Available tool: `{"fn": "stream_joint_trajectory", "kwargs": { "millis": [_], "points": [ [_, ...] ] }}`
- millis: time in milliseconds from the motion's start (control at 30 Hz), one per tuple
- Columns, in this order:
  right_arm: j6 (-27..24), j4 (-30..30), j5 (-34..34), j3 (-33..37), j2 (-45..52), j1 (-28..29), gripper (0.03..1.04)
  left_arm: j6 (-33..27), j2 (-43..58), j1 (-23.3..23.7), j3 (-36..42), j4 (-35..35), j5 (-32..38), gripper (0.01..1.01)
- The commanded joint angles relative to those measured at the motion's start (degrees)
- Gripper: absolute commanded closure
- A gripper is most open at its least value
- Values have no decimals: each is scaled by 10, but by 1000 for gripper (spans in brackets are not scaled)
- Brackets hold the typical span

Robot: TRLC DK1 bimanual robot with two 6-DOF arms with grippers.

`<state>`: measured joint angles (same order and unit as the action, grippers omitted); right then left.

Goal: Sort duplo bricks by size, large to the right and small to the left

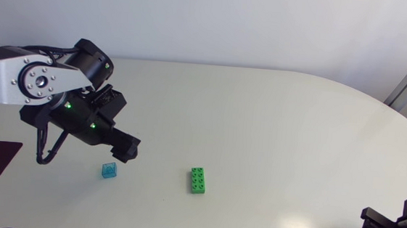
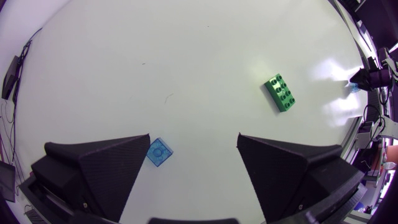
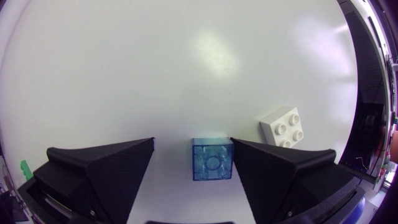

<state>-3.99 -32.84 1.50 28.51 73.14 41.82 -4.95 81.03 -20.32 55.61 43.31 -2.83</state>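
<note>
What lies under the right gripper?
A small blue brick sits inside the open right gripper, a white brick beside it. The table beneath its fingers is visible.

Left gripper (image 2: 194,140) above the white worktop (image 2: 186,56), black fingers (image 2: 106,168) spread wide, nothing clasped. Small translucent blue brick (image 2: 160,152) inside the gap, just beside the tip of one finger. Longer green brick (image 2: 280,93) ahead of the other finger, lying flat, eight studs up, well apart from the blue one.

No readable text, labels, numbers or signs anywhere.
</note>
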Motion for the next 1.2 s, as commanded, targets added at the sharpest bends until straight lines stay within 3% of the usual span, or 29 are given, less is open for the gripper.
{"fn": "stream_joint_trajectory", "kwargs": {
  "millis": [0, 33, 67, 300, 467, 600, 633, 667, 700, 733, 933, 1167],
  "points": [
    [18, 6, -4, 11, 6, -4, 574, -7, 14, 1, -11, 6, -3, 56],
    [19, 15, -4, 13, 5, -2, 757, -7, 14, 2, -11, 6, -3, 56],
    [19, 22, -4, 13, 6, 0, 841, -7, 14, 1, -10, 6, -3, 56],
    [20, 28, 1, -2, -17, -30, 869, -6, 17, -1, -10, 6, -3, 56],
    [79, 30, -16, 11, -14, -140, 869, -7, 17, 0, -10, 6, -3, 56],
    [105, 23, -43, 30, -22, -194, 859, -6, 14, 0, -13, 9, -3, 56],
    [105, 13, -45, 36, -27, -196, 761, -7, 14, 0, -14, 9, -3, 56],
    [105, 2, -45, 39, -31, -196, 556, -7, 14, 1, -16, 9, -3, 56],
    [104, -12, -45, 41, -34, -194, 208, -8, 14, 2, -17, 9, -3, 56],
    [103, -20, -45, 42, -35, -189, 62, -8, 14, 3, -17, 9, -3, 56],
    [72, -70, -41, 53, -30, -129, 61, -9, 20, 0, -14, 9, -3, 56],
    [65, -146, -45, 99, 15, -112, 62, -6, 23, -8, -10, 9, -3, 56]
  ]
}}
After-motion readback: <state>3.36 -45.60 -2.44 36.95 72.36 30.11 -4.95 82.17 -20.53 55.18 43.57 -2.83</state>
